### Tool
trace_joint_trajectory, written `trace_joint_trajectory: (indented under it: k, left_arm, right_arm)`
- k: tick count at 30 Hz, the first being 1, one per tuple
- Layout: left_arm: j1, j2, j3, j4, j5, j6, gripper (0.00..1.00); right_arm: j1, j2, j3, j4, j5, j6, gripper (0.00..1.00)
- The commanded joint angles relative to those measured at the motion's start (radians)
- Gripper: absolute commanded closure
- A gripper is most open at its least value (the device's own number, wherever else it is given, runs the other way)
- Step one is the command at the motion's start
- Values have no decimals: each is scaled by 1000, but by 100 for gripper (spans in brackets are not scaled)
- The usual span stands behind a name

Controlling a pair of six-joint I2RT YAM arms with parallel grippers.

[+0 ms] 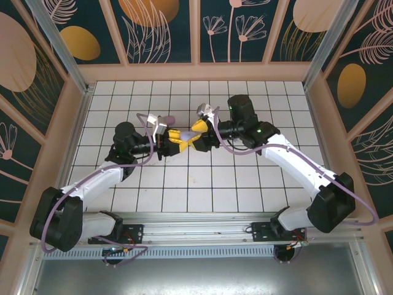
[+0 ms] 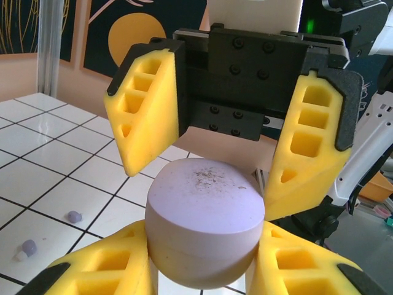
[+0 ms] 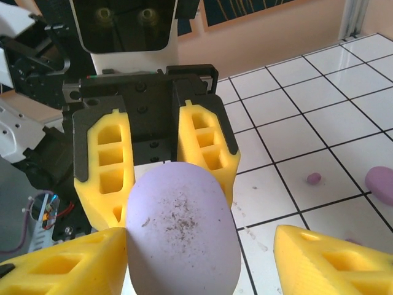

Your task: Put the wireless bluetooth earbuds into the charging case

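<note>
Holding the lavender case pinched in your left gripper, you have the right gripper spread around it, not closed. Two earbuds lie loose on the surface beyond the case; they look light, hard and slippery, so pinch each gently across its middle.

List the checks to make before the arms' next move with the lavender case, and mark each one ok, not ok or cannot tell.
1. Left gripper fingers clamp the lavender charging case: ok.
2. Right gripper fingers sit either side of the case, with a gap at one finger: ok.
3. Lid open for insertion: not ok, the seam looks shut.
4. Lavender earbuds located: ok, two lie loose on the tiles.
5. Earbud in hand: not ok.
6. Pink earbuds located: cannot tell.
</note>
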Motion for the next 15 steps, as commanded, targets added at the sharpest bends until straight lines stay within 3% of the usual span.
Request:
trace_joint_trajectory:
  k: [1, 5, 15]
  left_arm:
    - [-5, -18, 31, -7, 33, 19, 100]
    - [-3, -22, 34, -13, 38, 23, 100]
    - [-4, -29, 34, -12, 53, 20, 100]
  right_arm:
    - [-12, 13, 42, 3, -54, -15, 43]
    - [-25, 26, 50, 4, -50, 10, 50]
    - [-70, 20, 55, 85, 23, 138, 48]
